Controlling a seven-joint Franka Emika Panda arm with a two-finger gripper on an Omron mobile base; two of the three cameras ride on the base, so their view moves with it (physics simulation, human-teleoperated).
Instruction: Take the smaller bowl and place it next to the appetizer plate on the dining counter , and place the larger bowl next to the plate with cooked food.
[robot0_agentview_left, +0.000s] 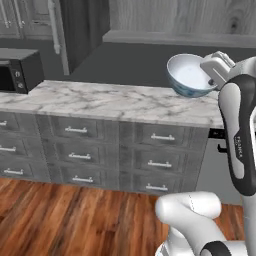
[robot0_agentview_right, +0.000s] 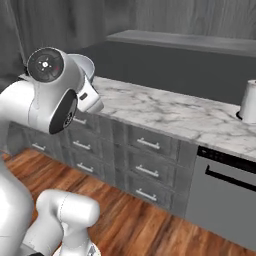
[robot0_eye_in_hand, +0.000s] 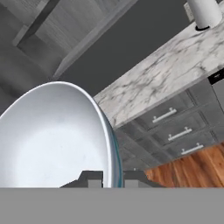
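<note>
Between my fingertips, at the bottom of the hand view, I have the rim of the smaller bowl (robot0_eye_in_hand: 52, 135) pinched: one dark tip sits inside the white wall, the other outside against the blue-patterned skin, and the jaws are drawn narrow on that thin edge. From the left base view the gripper (robot0_agentview_left: 212, 80) grips the bowl's near right rim, and the bowl (robot0_agentview_left: 187, 75) hangs tilted in the air, clear of the marble counter with grey drawers (robot0_agentview_left: 115, 102) that runs below and beyond it.

So I judge the pickup finished and the carry under way. What lies ahead of the tool is the drawer counter, with a microwave (robot0_agentview_left: 17, 70) far off to its left and a pale canister (robot0_agentview_right: 248, 102) well off to its right. None of that is the dining counter, and I see neither the appetizer plate nor the larger bowl from where I sit.

My next move, as I read it, is to bring the base round toward the dining counter with the arm steady and the grip firm. A rim pinch on a tilted bowl gives little margin, so I would avoid sharp swings. Once the small white plate comes into sight, I would level the bowl and lower it just beside that plate.
</note>
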